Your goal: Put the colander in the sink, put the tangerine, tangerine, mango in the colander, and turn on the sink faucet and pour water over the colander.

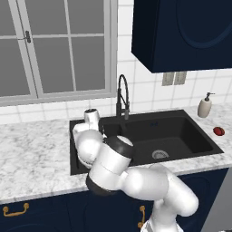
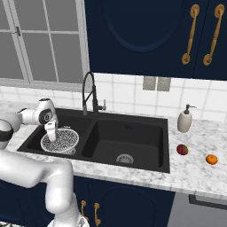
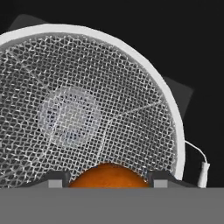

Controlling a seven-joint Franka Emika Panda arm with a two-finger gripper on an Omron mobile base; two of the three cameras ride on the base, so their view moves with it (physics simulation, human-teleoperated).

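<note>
colander (image 2: 60, 141) sits in left basin of sink (image 2: 146, 153); gripper (image 3: 105, 180) above it, clamped on a tangerine (image 3: 107, 176); mango (image 2: 181, 149) and second tangerine (image 2: 212, 159) on counter (image 2: 199, 175) right of sink, near soap dispenser (image 2: 185, 119)

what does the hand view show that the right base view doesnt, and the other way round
Hand view: a tangerine between the tool's fingertips, right above the colander mesh, seemingly gripped.

Right base view: the faucet, the right basin's drain, a soap bottle, the mango and another tangerine on the counter.

Both: the colander sitting in the black sink's left basin.
</note>
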